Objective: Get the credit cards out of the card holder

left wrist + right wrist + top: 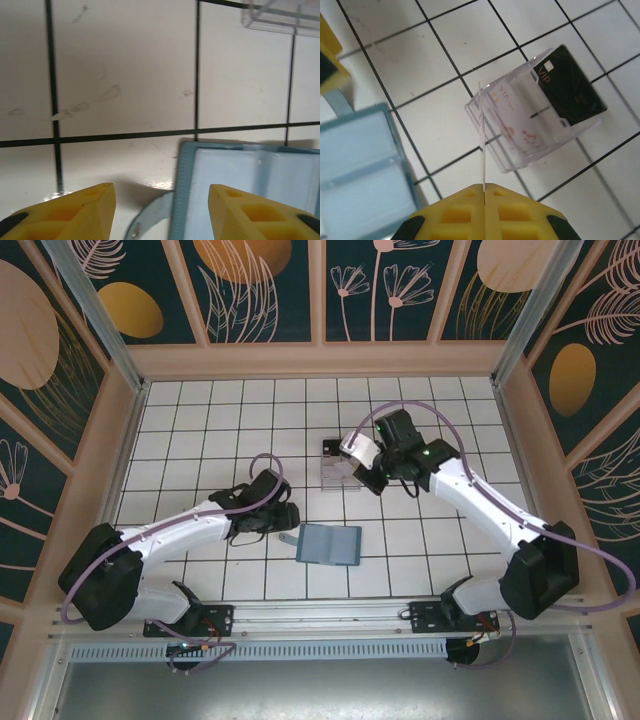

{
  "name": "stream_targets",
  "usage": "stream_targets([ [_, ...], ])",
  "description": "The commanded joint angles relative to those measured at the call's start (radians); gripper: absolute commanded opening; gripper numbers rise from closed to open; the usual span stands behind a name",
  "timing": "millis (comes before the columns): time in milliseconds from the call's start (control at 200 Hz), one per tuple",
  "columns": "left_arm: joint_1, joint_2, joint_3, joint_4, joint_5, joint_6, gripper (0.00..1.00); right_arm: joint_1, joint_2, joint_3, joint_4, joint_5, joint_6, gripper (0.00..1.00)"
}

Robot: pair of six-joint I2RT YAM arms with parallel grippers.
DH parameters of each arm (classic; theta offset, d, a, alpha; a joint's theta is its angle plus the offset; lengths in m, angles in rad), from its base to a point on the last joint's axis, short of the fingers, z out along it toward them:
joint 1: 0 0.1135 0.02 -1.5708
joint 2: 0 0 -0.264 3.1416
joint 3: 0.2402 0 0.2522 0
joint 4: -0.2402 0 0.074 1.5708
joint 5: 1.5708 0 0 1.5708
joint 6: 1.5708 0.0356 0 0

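Yellow fingers of the right gripper are pressed tight on a thin pale card, held edge-on. Just ahead at one o'clock sits the clear tray with the dark card lying in it. I'd bring the pale card squarely over the tray before letting go. The left gripper is parted and empty, with the open teal wallet at its three o'clock.

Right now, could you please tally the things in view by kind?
Teal card holder: 1
Clear plastic tray: 1
Cards: 3 (black card, pale pink-marked card, thin card edge-on in the right gripper)
Total: 5
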Motion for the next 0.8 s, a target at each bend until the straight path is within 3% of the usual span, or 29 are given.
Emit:
stream_targets([
  [0,0.028,-0.013,-0.023,0.033,0.011,0.018,0.54,0.007,0.096,0.117,-0.145,0.044,-0.337,0.00],
  [170,0.072,-0.022,-0.062,0.055,0.026,0.037,0.54,0.020,0.274,0.292,-0.252,0.096,-0.452,0.00],
  [345,0.108,-0.049,-0.086,0.057,0.033,0.048,0.54,0.025,0.437,0.458,-0.362,0.112,-0.467,0.00],
  [796,0.121,-0.089,-0.117,0.048,0.030,0.042,0.55,0.047,0.631,0.520,-0.351,0.199,-0.481,0.00],
])
